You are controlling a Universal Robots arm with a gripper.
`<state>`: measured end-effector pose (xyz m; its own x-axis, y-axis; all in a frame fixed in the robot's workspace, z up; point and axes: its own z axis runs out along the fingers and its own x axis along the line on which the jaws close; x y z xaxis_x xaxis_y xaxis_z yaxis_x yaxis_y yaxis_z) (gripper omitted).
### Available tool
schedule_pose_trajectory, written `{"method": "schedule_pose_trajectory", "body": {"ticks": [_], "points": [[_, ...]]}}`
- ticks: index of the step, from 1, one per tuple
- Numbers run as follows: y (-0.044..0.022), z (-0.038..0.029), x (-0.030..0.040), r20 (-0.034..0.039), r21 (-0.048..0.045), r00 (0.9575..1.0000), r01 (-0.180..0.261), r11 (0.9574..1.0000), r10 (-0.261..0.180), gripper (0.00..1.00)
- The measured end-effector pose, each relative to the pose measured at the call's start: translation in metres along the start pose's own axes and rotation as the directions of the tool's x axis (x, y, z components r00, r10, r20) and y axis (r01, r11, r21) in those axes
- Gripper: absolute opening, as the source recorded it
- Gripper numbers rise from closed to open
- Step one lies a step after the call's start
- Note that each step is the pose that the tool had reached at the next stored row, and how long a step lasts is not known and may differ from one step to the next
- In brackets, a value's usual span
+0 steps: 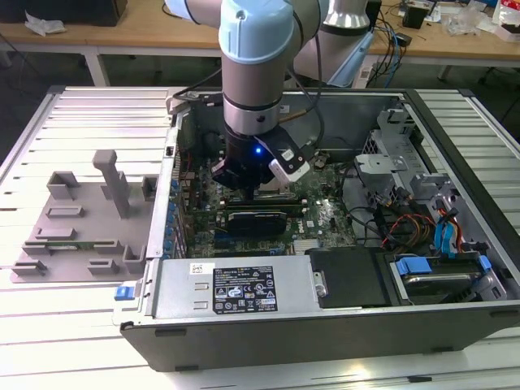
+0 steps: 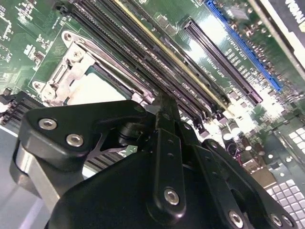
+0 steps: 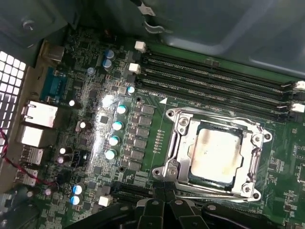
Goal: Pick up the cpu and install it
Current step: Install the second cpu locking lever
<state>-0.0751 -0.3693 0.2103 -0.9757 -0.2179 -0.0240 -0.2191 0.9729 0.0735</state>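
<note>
Hand (image 1: 258, 188) sits low inside the open computer case (image 1: 455, 325), frame centre of the exterior view; finger state: shut, holding nothing; cpu (image 3: 217, 153) lies seated in the metal socket frame (image 3: 177, 143) on the green motherboard (image 3: 143, 86), just beside the hand.

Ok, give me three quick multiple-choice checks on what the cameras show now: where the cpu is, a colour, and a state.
1. Where is the cpu?
A. On the grey fixture tray
B. In the motherboard socket frame
C. On the drive bay

2. What colour is the long slot beside the black one?
A. Blue
B. Red
C. White

3. The computer case is:
A. Closed
B. Upside down
C. Open, its board exposed

Answers: 1 B, the silver plate lies within the metal frame in the first wrist view. 2 A, as the second wrist view shows. 3 C, the arm reaches inside.
</note>
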Motion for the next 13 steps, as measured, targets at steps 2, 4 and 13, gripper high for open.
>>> {"method": "schedule_pose_trajectory", "body": {"ticks": [2,4,13], "points": [[0.0,0.0006,0.0,0.0042,-0.0131,0.9999,-0.015,0.9998,0.015,0.11],[0.0001,0.0007,0.0004,0.005,-0.0159,0.9998,-0.017,0.9997,0.017,0.11],[0.0009,0.0055,0.0061,0.0155,-0.0467,0.9984,-0.055,0.9974,0.055,0.11]]}}
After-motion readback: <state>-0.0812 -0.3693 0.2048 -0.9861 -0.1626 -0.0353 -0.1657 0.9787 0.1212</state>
